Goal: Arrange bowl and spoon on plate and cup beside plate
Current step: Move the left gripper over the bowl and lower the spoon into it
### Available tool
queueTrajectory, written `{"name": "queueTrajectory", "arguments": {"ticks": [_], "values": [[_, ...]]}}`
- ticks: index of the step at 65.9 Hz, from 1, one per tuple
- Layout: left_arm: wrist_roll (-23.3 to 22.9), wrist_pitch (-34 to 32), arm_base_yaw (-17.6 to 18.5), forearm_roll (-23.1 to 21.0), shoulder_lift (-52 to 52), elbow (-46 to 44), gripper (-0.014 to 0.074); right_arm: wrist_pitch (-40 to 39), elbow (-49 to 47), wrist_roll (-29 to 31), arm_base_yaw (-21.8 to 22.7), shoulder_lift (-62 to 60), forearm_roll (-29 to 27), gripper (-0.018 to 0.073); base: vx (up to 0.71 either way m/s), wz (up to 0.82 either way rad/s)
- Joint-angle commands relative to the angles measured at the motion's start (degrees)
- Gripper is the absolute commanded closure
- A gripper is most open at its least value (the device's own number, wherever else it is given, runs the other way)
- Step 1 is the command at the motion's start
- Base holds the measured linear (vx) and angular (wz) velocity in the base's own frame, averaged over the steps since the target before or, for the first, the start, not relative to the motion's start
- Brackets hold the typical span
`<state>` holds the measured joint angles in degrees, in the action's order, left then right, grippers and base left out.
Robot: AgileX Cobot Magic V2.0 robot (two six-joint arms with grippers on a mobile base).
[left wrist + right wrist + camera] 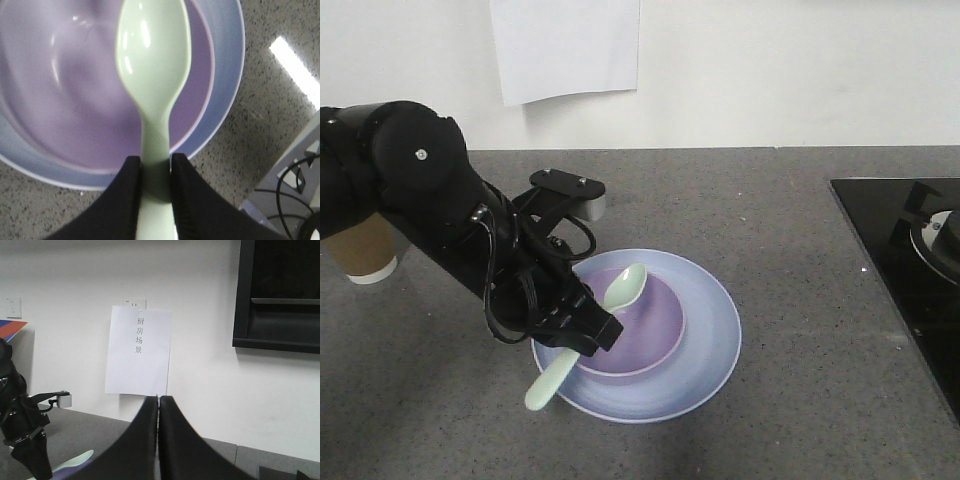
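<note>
The lavender bowl sits inside the pale blue plate at the counter's middle. My left gripper is shut on the handle of the mint spoon, whose scoop hangs over the bowl and whose handle end sticks out past the plate's near-left rim. In the left wrist view the spoon runs up from the left gripper over the bowl and plate. The brown cup stands at the far left, partly behind the arm. My right gripper is shut on nothing, raised and facing the wall.
A black cooktop with a burner lies on the counter's right side. A white paper sheet hangs on the back wall. Grey speckled counter surrounds the plate.
</note>
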<state>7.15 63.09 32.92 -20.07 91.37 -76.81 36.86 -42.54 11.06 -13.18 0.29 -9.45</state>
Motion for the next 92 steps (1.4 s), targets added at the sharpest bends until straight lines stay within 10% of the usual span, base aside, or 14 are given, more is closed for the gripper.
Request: {"name": "queueTrajectory", "arguments": {"ticks": [1, 55, 92], "values": [[-0.7, -4.8, 0.3, -1.7, -2.2, -1.3, 0.0603, -3.7, -0.9, -0.1, 0.3, 2.3, 0.2, 0.0565, 0.0, 0.0], [-3.1, -8.5, 0.3, 2.4, -2.2, -1.3, 0.0561, -2.0, -0.9, -0.1, 0.3, 2.3, 1.0, 0.0565, 0.0, 0.0], [-3.5, -10.6, 0.3, 2.9, -2.2, -3.5, 0.0105, -1.3, -0.9, -0.1, 0.3, 2.3, 1.0, 0.0565, 0.0, 0.0]]}}
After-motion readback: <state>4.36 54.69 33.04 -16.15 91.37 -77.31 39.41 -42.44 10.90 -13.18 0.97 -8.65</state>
